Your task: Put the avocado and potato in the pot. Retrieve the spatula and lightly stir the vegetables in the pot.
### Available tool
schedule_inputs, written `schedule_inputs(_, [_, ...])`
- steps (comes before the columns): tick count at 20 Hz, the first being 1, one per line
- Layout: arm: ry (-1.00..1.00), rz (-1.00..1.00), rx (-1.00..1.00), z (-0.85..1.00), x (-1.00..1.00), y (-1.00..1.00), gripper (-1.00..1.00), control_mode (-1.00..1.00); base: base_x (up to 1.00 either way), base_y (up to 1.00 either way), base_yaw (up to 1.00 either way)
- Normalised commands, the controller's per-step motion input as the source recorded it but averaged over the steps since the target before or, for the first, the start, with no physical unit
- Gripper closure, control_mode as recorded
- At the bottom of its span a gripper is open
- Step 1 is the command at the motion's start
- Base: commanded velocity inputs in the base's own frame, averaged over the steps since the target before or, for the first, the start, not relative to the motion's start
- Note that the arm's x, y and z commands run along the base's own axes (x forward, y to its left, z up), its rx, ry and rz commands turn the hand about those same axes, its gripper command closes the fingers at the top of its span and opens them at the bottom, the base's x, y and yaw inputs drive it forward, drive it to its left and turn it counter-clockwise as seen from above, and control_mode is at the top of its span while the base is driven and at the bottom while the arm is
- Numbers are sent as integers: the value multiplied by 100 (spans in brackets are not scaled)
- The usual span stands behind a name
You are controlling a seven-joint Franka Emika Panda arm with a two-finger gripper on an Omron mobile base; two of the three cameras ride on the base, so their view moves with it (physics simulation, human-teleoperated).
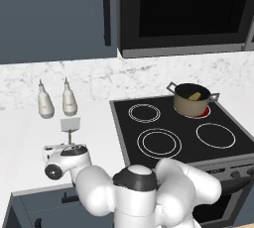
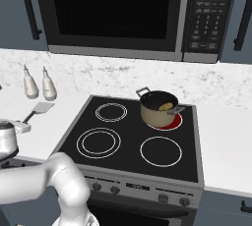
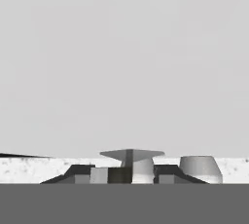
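Observation:
The spatula (image 1: pixel 70 124) lies on the white counter left of the stove, its pale square blade toward the wall and its thin dark handle toward me. My gripper (image 1: pixel 72 145) is low on the counter at the handle's end. In the hand view the dark handle (image 3: pixel 119 174) sits between my fingertips (image 3: pixel 98 175), with a gap left on one side, so the gripper (image 3: pixel 131 174) is open around it. The tan pot (image 1: pixel 191 100) stands on the back right burner with the yellow potato (image 1: pixel 195 95) inside. The avocado is hidden.
Two white bottles (image 1: pixel 45 102) (image 1: pixel 69 99) stand by the marble wall just behind the spatula. The black stove top (image 1: pixel 168 123) has four ring burners, and the one under the pot glows red (image 2: pixel 174 121). A microwave (image 2: pixel 118 14) hangs above.

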Motion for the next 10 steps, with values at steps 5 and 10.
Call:
schedule_inputs(5, [-1,0,0,4,-2,-2,100,-100,0,0,0])
schedule_inputs(10, [0,0,4,49,-52,-16,100,-100,0,0,0])
